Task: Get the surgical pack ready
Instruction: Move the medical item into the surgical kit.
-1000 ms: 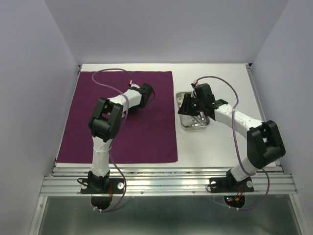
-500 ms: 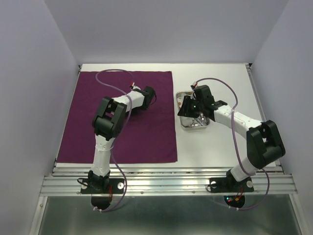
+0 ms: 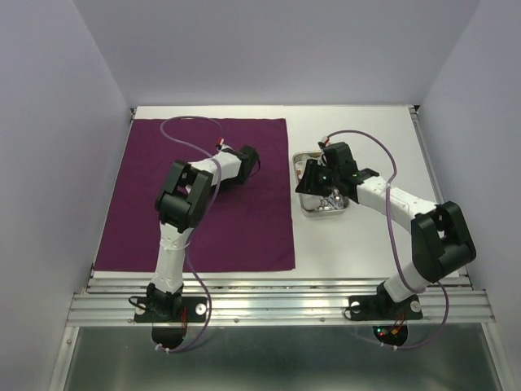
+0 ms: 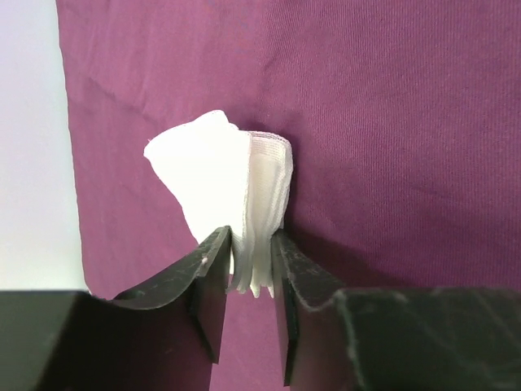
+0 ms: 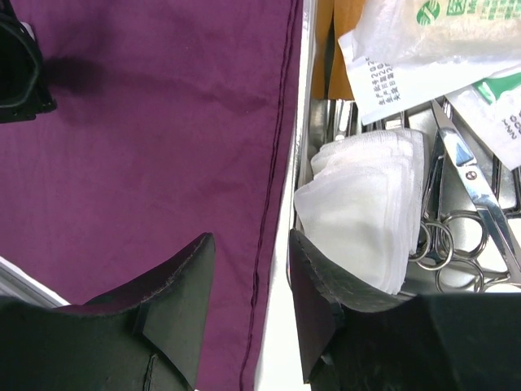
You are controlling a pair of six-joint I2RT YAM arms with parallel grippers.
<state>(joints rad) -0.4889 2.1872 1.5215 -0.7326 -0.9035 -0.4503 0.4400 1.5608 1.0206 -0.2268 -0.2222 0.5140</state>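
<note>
Left gripper (image 4: pixel 251 244) has its jaws pressed onto the near end of a gauze stack (image 4: pixel 220 171). It's a clean pinch across the layers. The stack sits over the purple cloth (image 3: pixel 244 228), on the cloth's far right part and short of its right edge. I can't tell whether it rests on the fabric or hangs just above it.

This is soft, featherlight stuff. The loose end has fanned open like a fan of pages, so I'd judge the layers could slide apart or one could peel away. A grip across the whole thickness near a folded edge looks like the safe hold, and that's about where the jaws are. There's nothing fragile here, and it will squash rather than slip.

Right gripper (image 5: pixel 252 244) hovers with its jaws spread and nothing between them, above the line where the cloth's right edge meets the tray (image 3: pixel 324 213). The tray sits on the table (image 3: pixel 366 244) just beside the cloth. Inside it, a second gauze wad (image 5: pixel 358 204) lies against the left wall, with scissors (image 5: pixel 468 175) alongside and packets (image 5: pixel 423 41) at the far end. The steel scissors are hard and slick and are likely best taken at the handles, while the packets are thin and crinkly.
</note>
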